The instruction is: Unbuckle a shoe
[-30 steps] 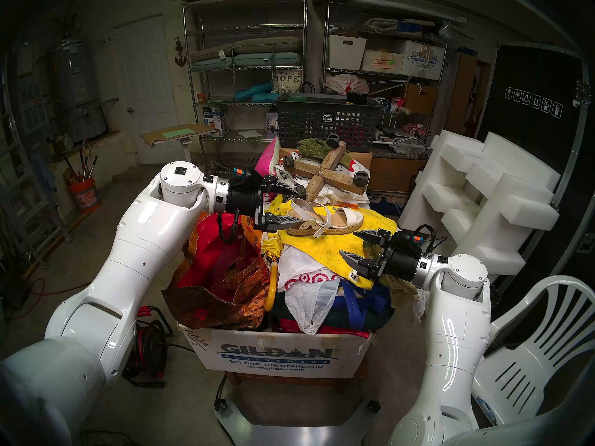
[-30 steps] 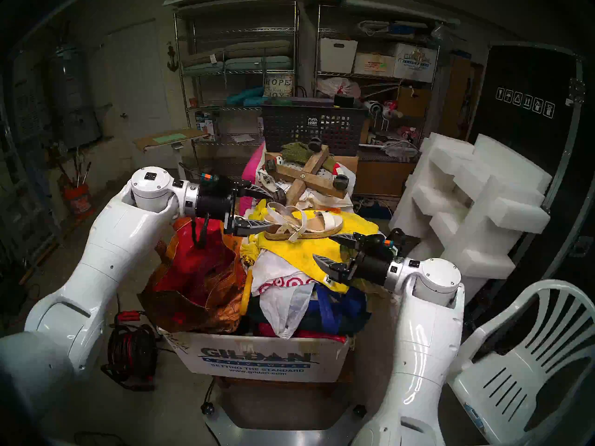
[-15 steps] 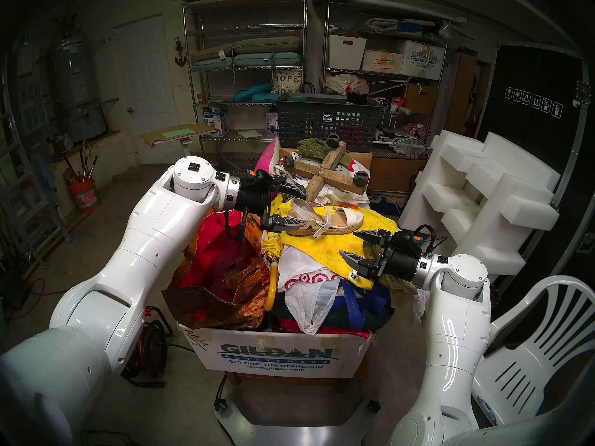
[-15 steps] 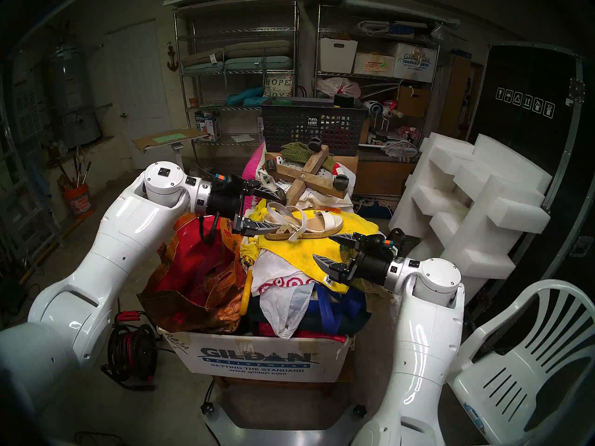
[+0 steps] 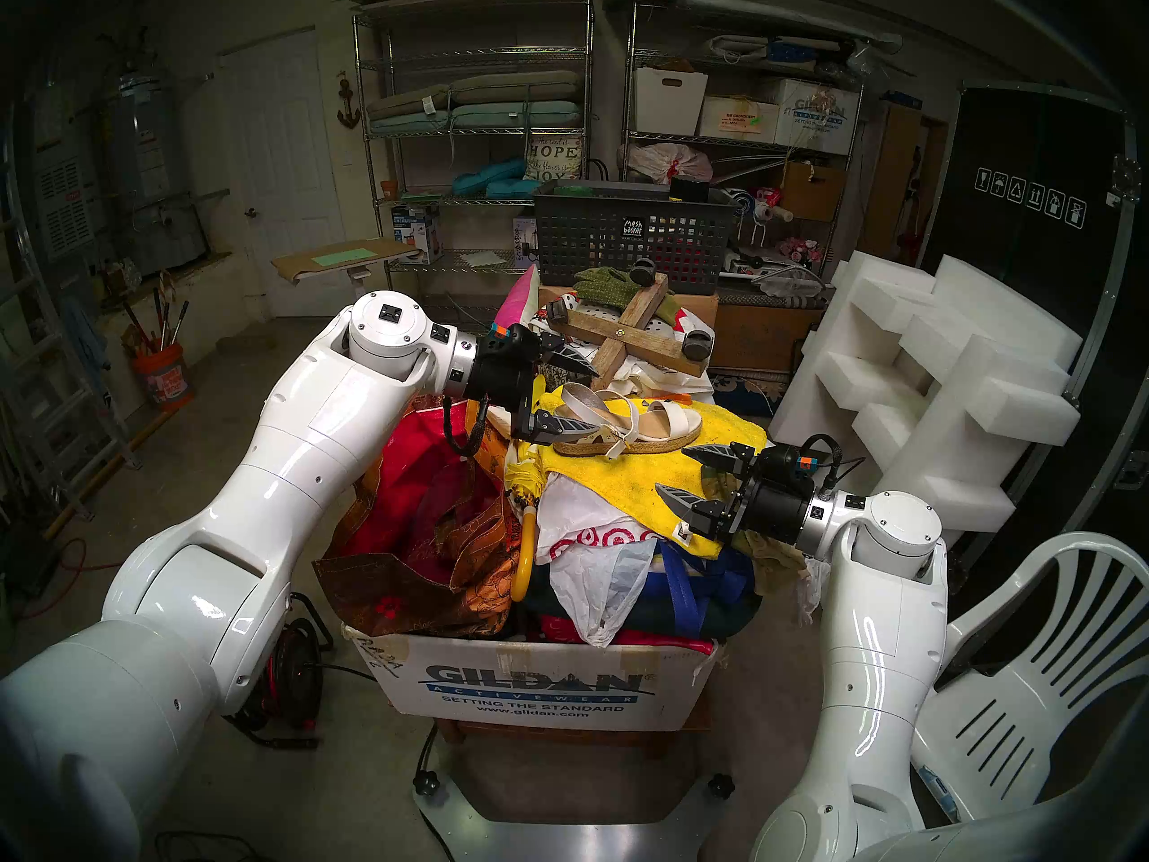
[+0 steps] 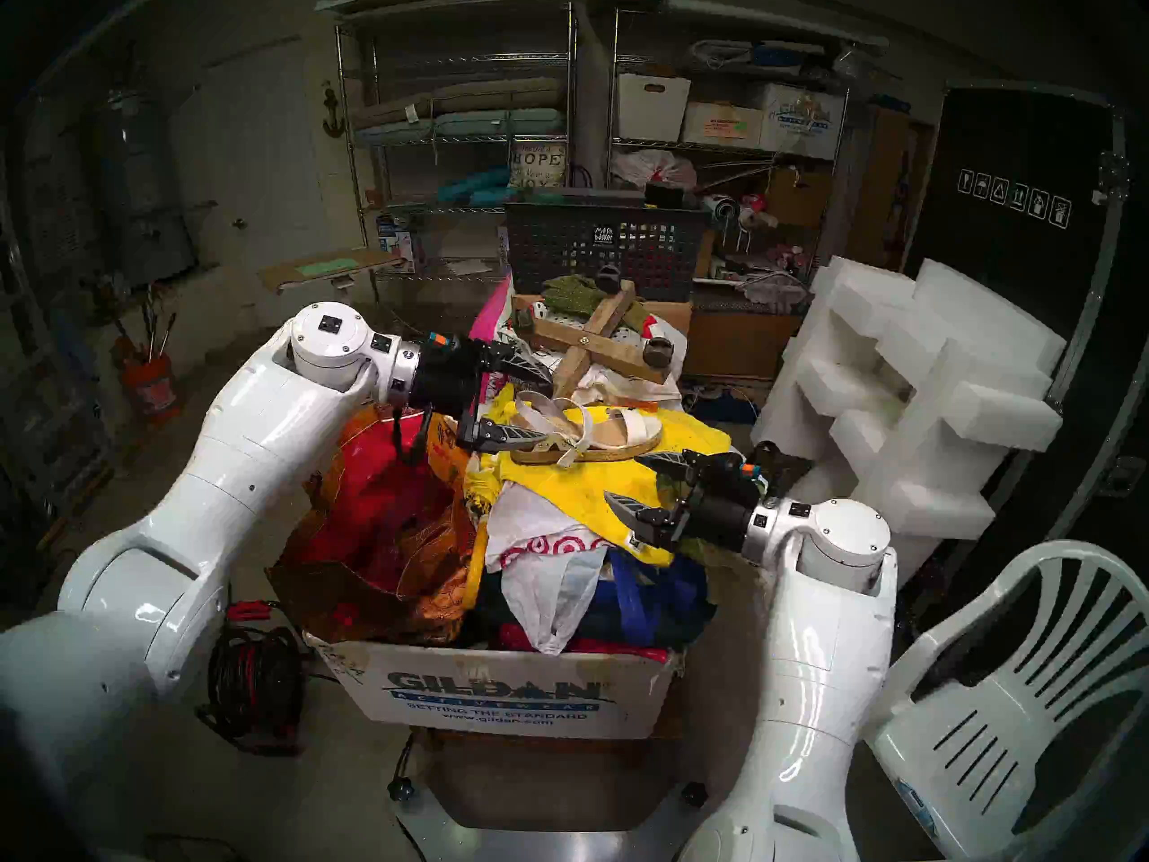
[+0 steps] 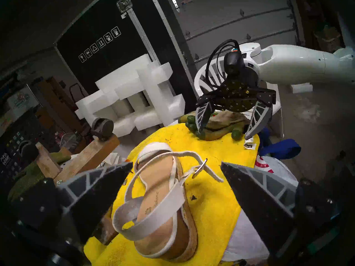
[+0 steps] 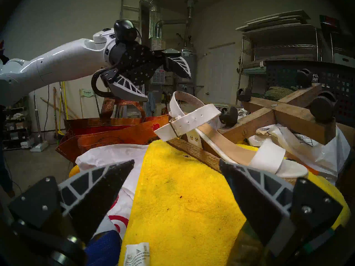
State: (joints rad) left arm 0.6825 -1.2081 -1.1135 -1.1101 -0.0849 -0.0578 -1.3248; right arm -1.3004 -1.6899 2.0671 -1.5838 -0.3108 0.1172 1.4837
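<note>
1. Sandal [image 5: 628,428] lies sole-down on a yellow towel [image 5: 628,487], on top of a heap of bags/cloth filling a cardboard box [image 5: 528,693], toward the far side of the box, near its middle. No table visible; the towel is what carries it.
2. Long axis runs roughly across the head view: heel end w/ the raised ankle strap toward robot's left, wide toe band [image 5: 674,418] toward its right. It sits about level, footbed up.
3. Buckle [image 7: 199,168] is on the near side of the ankle strap, strap tail sticking out past it; looks fastened, so unbuckling not yet started, I'd judge.
4. Left gripper [image 5: 581,397] is at the heel end, fingers spread wide, nothing in them. One finger is beyond the strap loop, the other on the near side by the sole; in its wrist view the heel and strap sit between them. Touching or not: can't tell. Prob. placed to pin the heel/strap so the shoe won't slide on soft towel.
5. Right gripper [image 5: 674,469] hovers over the towel's near right part, just short of the toe end, also spread and empty, pointing toward the buckle side. Likely waiting to work the strap tail once the shoe is steadied.
6. Risk: soft, uneven pile, so the shoe may tip or shift under any push.
</note>
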